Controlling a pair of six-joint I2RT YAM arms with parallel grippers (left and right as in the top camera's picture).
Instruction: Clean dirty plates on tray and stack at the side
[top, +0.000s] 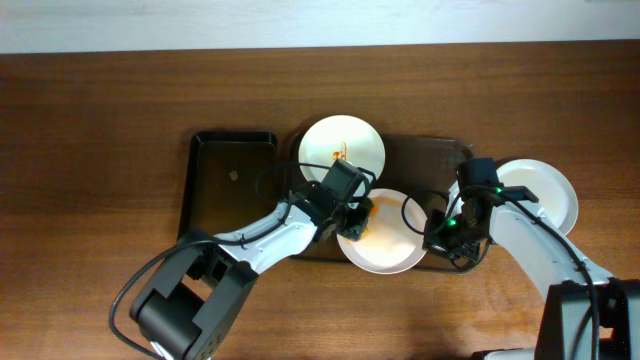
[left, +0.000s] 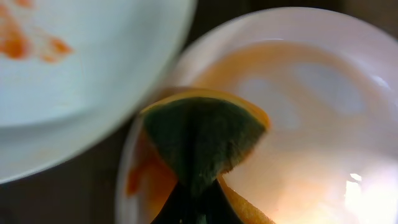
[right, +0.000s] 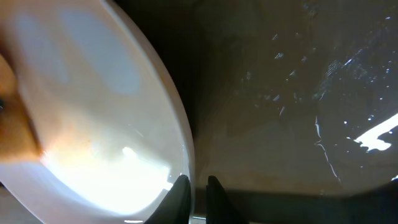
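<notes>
The dark brown tray (top: 440, 165) holds two plates. The far plate (top: 342, 148) carries orange sauce marks; it also shows in the left wrist view (left: 81, 74). The near plate (top: 385, 245) has orange smears at its left side. My left gripper (top: 352, 215) is shut on a green and yellow sponge (left: 199, 140) pressed on that plate (left: 311, 93). My right gripper (top: 440, 235) is shut on the plate's right rim, which sits between the fingers (right: 194, 186) in the right wrist view, where the plate (right: 93, 112) is also seen. A third, plain white plate (top: 545, 195) lies on the table right of the tray.
A smaller narrow black tray (top: 232, 185) lies just left of the brown tray. The wooden table (top: 100, 200) runs wide to the left and behind. The brown tray's bare wet floor (right: 298, 124) shows in the right wrist view.
</notes>
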